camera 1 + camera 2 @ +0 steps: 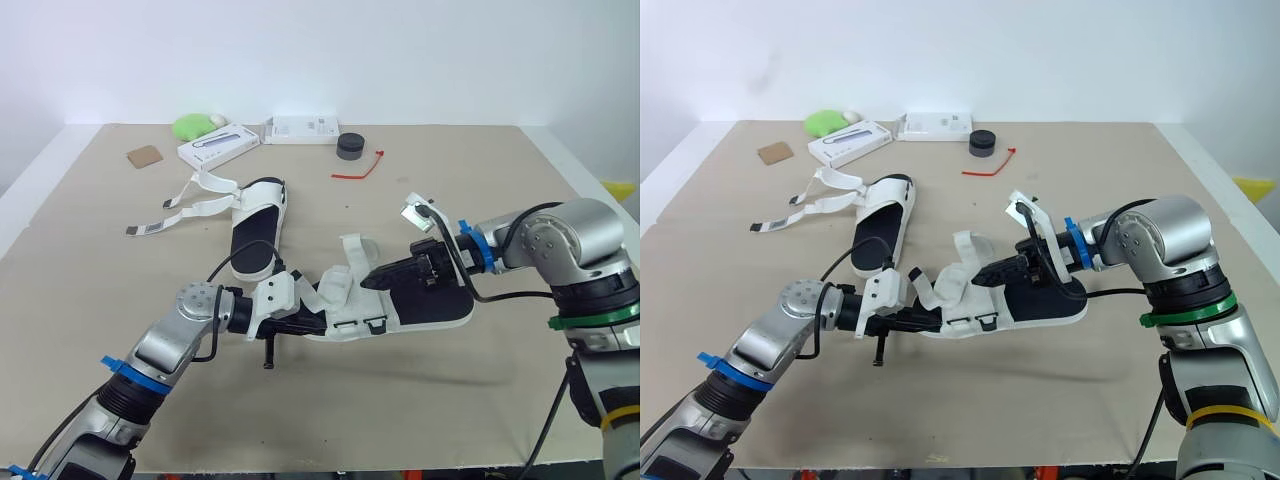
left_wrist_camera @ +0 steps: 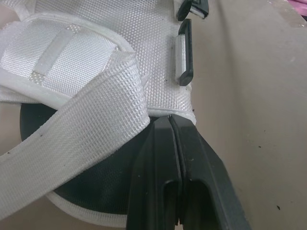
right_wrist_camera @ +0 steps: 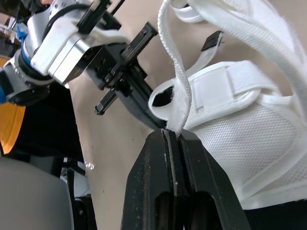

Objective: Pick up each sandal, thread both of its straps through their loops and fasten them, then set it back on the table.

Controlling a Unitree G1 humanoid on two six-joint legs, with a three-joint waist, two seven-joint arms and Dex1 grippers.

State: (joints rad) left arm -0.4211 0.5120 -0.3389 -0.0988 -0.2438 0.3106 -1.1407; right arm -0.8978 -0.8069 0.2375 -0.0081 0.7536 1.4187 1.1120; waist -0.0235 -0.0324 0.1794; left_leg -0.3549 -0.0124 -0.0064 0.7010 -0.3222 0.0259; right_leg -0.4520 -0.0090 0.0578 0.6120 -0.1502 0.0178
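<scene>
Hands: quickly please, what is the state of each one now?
Left hand: closed, tips against the edge of the sandal; a grip cannot be told.
Right hand: closed on the white strap.

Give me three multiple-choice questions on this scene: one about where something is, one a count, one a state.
1. The red tie lies beside:
A the black puck
B the brown card
C the green lump

2. How many sandals are in view?
A one
B two
C three

3. The right end effector is:
A open above the table
B shut on a white strap
C shut on a box

Answers:
1 A, the tie's end lies next to the puck.
2 B, the near sandal between the arms and the far sandal behind it.
3 B, its fingers pinch the strap.
</scene>
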